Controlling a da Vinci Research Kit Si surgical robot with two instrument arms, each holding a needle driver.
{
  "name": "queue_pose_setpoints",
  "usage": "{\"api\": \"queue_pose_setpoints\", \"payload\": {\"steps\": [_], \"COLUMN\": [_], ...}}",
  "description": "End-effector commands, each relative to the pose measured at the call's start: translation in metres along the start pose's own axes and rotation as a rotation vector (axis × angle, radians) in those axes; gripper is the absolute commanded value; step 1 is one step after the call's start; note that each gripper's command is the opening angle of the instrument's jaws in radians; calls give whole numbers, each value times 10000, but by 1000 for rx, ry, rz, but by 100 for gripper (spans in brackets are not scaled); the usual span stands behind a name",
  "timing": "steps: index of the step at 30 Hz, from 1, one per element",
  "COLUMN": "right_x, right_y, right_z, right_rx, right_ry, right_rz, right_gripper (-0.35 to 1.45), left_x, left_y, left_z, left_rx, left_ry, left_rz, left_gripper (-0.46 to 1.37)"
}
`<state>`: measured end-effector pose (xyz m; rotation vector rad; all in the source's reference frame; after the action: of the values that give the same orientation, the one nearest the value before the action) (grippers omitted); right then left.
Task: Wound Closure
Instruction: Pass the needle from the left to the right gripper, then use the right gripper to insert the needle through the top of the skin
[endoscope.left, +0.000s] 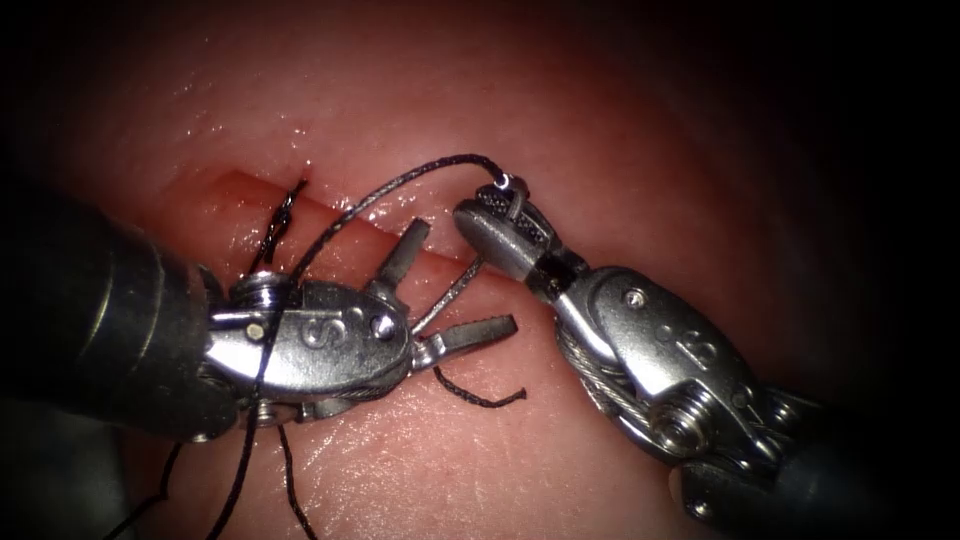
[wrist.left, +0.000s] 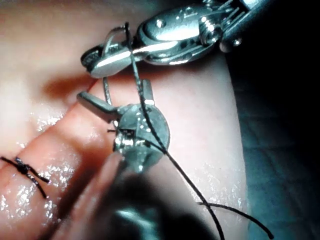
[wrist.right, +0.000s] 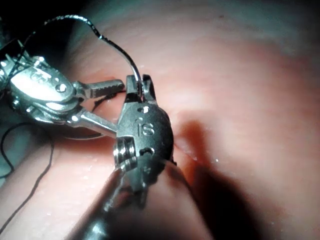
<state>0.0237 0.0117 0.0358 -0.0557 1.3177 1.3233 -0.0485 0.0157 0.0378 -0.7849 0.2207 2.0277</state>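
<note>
My right tool (endoscope.left: 485, 212) is shut on the curved needle (endoscope.left: 450, 292) close to its thread end, just right of the cut (endoscope.left: 245, 190) in the tissue (endoscope.left: 620, 130). The needle's body slants down-left, above the tissue, between the open jaws of my left tool (endoscope.left: 460, 288), which holds nothing. Dark thread (endoscope.left: 400, 185) arcs from the needle's end to the left and drapes over the left tool's body. In the left wrist view the left tool (wrist.left: 120, 97) stands open below the right tool (wrist.left: 100, 57). The right wrist view has the right tool (wrist.right: 140, 85) clamped on the needle.
A tied stitch (endoscope.left: 285, 215) crosses the cut near its left end, also seen as the stitch (wrist.left: 22, 167). A short cut end of thread (endoscope.left: 480, 398) lies on the tissue below the left tool. Thread strands (endoscope.left: 290, 480) trail off toward the bottom.
</note>
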Motion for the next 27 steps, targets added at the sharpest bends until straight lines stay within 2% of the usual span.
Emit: {"api": "queue_pose_setpoints", "payload": {"steps": [1,7,12,17,19,22,27], "right_x": [1,6,12,17,20,24,27], "right_y": [1,8,17,27,34,40,44], "right_z": [0,-5,-11,-17,-22,-27,-34], "right_rx": [-2,6,16,62,117,154,182], "right_ry": [-2,-7,-12,-29,-36,-37,-38], "right_rz": [1,3,-25,-62,-70,-126,-185], "right_gripper": [-35,-35,-35,-35,-35,-35,-35], "left_x": [0,-3,-8,-9,-9,-8,-6], "left_y": [0,-5,-14,-22,-29,-37,-50], "left_z": [0,-5,-8,-9,-11,-12,-14], "left_rx": [-2,-44,-119,-169,-229,-268,-308], "left_ry": [-8,-31,-21,-3,29,49,66], "left_rz": [9,42,80,109,142,166,182], "left_gripper": [106,112,114,111,108,107,106]}}
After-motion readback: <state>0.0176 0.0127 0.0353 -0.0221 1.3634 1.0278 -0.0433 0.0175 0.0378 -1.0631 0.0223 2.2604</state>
